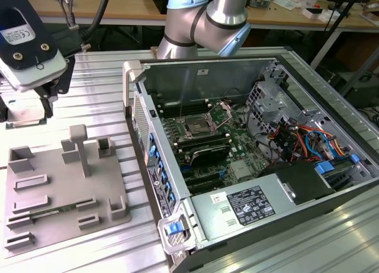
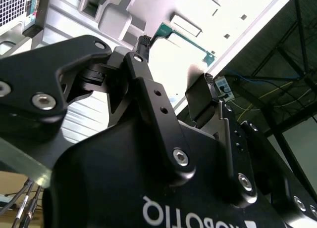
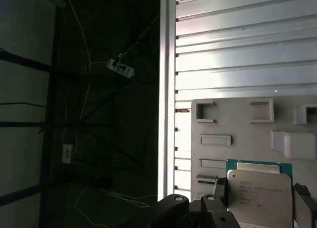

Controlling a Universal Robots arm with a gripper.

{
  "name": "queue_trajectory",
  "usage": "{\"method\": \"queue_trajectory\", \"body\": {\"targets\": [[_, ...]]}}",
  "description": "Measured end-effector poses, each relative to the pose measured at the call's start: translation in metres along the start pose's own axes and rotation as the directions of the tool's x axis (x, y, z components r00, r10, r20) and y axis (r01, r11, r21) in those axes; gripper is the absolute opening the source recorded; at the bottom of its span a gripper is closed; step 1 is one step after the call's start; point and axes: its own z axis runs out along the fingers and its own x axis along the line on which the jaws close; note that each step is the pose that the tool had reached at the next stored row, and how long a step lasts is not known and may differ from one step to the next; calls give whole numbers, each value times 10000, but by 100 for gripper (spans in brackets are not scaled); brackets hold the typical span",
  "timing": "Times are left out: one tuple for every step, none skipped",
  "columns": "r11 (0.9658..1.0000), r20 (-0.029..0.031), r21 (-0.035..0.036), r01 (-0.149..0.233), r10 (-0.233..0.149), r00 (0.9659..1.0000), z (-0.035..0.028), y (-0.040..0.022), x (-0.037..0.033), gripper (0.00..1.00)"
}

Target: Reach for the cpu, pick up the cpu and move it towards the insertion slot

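I have the gripper (image 2: 176, 62) clenched on the cpu (image 3: 260, 192). In the first wrist view the chip sits square between the two fingers (image 3: 218, 189), silvery lid facing the camera and a green rim showing along its far edge. In the second wrist view I see the same grasp from the other side. The black fingers (image 2: 148, 92) come in from both sides, and the cpu's thin green edge (image 2: 184, 36) spans the gap between their tips.

Behind the chip lies the grey plate (image 3: 237, 116) with its raised blocks and shallow pockets, resting on the ribbed table (image 3: 247, 40). The cpu overlaps the plate's near part in that view. I cannot tell from these angles how far above the plate it hangs.

In the exterior view the tool head (image 1: 26, 54) is at the far left, near the top, over the table (image 1: 100, 89) and beyond the plate (image 1: 59, 190). The arm (image 1: 207, 18) reaches in from behind the open case (image 1: 135, 71).

The slot (image 1: 195, 129) sits on the green board inside the case, near the exterior view's middle. Its silver frame surrounds a dark centre, and its bracket (image 1: 222, 110) is tilted up behind it. The slot is well apart from the tool head, with the case wall between them.
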Motion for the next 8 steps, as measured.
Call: {"method": "queue_trajectory", "body": {"targets": [[10000,0,0,0,0,10000,-2,0,0,55],[10000,1,-1,0,0,10000,-3,0,0,55],[10000,0,0,0,0,10000,-5,0,0,55],[10000,1,0,0,0,10000,-7,0,0,55],[10000,1,0,1,-1,10000,-8,1,0,55],[10000,0,0,1,-1,10000,-9,1,0,55],[10000,0,0,0,0,10000,-11,1,0,55],[10000,-1,1,0,0,10000,-14,1,0,55]]}}
